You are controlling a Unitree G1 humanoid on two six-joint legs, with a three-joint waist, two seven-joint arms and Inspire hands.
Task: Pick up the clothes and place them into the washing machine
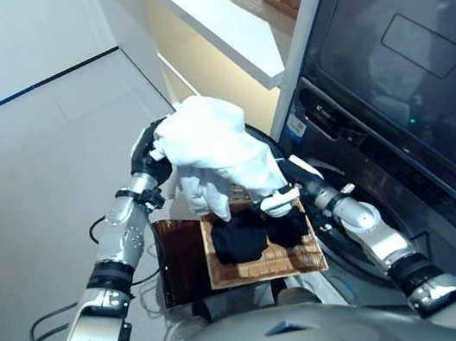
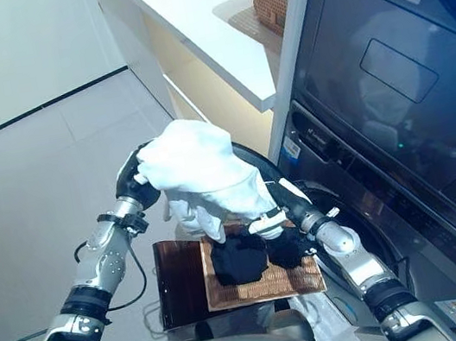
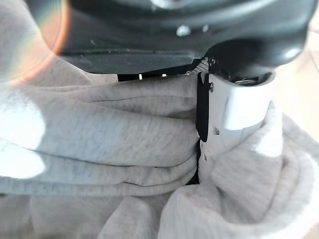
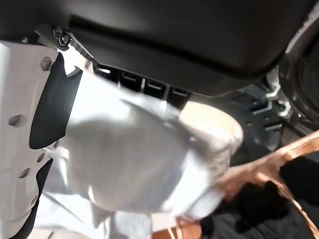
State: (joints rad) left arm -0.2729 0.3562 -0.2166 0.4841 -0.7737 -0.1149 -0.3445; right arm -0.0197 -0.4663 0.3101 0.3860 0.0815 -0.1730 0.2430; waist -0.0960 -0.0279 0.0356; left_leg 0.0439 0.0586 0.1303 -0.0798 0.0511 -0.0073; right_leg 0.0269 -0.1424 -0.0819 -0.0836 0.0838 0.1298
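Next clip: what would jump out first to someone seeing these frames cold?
The bundled white garment, held up by the left hand, with the right hand letting go of its cloth. Directly below it, dark clothes lie in a flat woven basket on a brown stand. To the robot's right stands the dark washing machine.

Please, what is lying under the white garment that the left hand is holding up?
Under the white garment sits a woven basket holding dark clothes, on a brown stand. The left hand grips the cloth and the right hand is letting it go; the basket's far edge is covered.
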